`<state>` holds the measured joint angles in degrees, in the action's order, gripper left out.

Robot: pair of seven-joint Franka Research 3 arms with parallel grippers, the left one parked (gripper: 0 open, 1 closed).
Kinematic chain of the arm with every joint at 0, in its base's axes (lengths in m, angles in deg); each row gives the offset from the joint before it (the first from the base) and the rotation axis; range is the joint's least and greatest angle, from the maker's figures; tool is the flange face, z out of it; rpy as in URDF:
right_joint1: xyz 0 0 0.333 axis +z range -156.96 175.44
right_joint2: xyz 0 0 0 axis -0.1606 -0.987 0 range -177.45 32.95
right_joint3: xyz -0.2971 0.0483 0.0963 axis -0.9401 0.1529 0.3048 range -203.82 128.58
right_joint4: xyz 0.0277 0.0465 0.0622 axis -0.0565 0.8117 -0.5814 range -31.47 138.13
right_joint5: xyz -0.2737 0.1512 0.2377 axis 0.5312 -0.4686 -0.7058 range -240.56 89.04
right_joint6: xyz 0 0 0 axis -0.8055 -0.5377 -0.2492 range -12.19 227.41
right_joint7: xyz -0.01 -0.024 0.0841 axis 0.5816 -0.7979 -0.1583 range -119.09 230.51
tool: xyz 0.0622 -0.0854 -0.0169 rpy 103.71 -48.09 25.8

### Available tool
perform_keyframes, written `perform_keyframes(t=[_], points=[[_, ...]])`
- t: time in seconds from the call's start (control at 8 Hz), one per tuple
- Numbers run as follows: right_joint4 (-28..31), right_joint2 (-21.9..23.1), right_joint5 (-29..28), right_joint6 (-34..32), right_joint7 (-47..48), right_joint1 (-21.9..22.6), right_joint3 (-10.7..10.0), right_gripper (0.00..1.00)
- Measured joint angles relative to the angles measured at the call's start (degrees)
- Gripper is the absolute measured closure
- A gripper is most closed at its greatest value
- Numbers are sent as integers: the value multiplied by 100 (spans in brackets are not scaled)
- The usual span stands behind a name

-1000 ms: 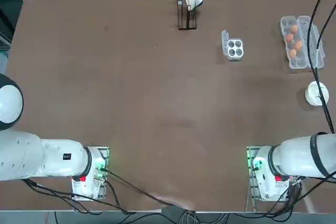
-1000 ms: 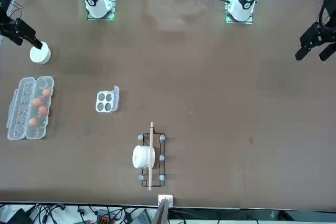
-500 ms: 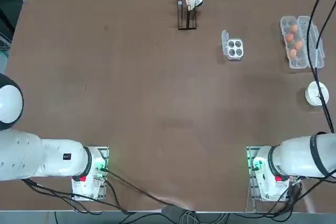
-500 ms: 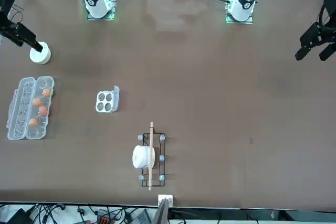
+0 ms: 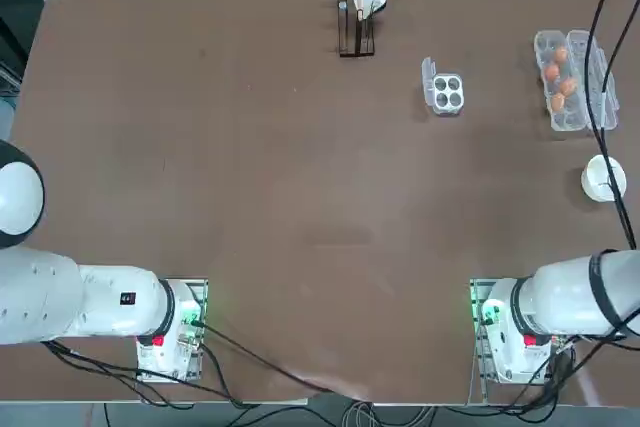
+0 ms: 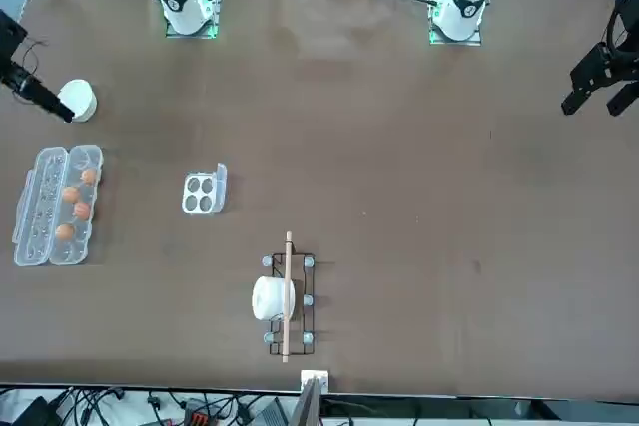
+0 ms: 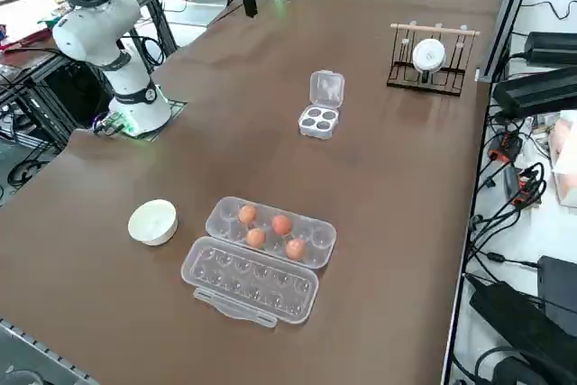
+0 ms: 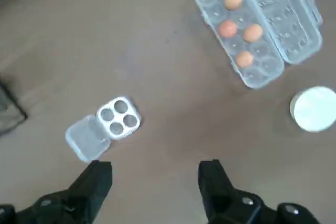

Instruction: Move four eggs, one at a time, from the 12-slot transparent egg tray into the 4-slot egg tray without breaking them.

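The right gripper (image 8: pixel 155 182) hangs high above the table (image 5: pixel 300 197), its fingers (image 8: pixel 94 182) spread wide with nothing between them. In the front view only a dark part of it shows at the picture's left edge, beside the white bowl (image 6: pixel 77 100).

Nearest the robot on its right side sits that bowl, just short of the long tray (image 5: pixel 563 82). The long tray lies open with its lid (image 7: pixel 248 279) folded flat toward the table's right edge. All four eggs (image 7: pixel 270 230) are in it, clustered in the middle cups, two in each row.

The small tray (image 5: pixel 447 93) stands well apart from the long one, toward the table's middle, lid (image 7: pixel 326 89) raised and all four cups empty.

Farthest off, near the far edge, a wire rack (image 6: pixel 288 301) holds a white cup (image 6: pixel 270 298) under a wooden bar.
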<state>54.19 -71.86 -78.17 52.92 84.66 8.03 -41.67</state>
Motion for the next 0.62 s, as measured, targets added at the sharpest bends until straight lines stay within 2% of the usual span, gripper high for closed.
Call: perform_keyframes(t=[0.25, 0.62], points=[[282, -162, 2, 398, 1009, -168, -15, 0], [1096, -299, 7, 1280, 2094, -553, -29, 0]])
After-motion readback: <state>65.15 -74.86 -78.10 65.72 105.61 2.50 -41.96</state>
